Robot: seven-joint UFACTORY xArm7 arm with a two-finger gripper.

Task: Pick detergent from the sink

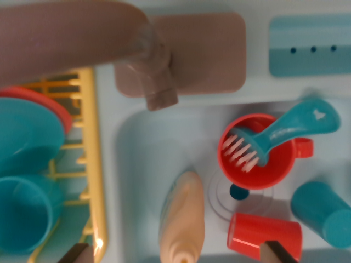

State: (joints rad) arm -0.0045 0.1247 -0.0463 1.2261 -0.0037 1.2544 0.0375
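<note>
1. Your detergent bottle (182, 219) stands upright in the sink (142, 159), free of the gripper (178, 256); the dark fingertips (74, 254) stand wide apart on either side of it.
2. Right of the bottle: a red mug (258, 167) holding a teal brush (285, 131); a red cup (265, 235); a teal cup (323, 211).
3. Left of it sits a yellow rack (93, 164).

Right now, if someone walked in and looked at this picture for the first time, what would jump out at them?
Probably the red cup in the sink, with a teal brush resting bristles-down in it. Next, the pale detergent bottle standing in the sink at bottom centre, below the brown faucet. At the wrist view's left, a yellow rack holds teal and red dishes.
</note>
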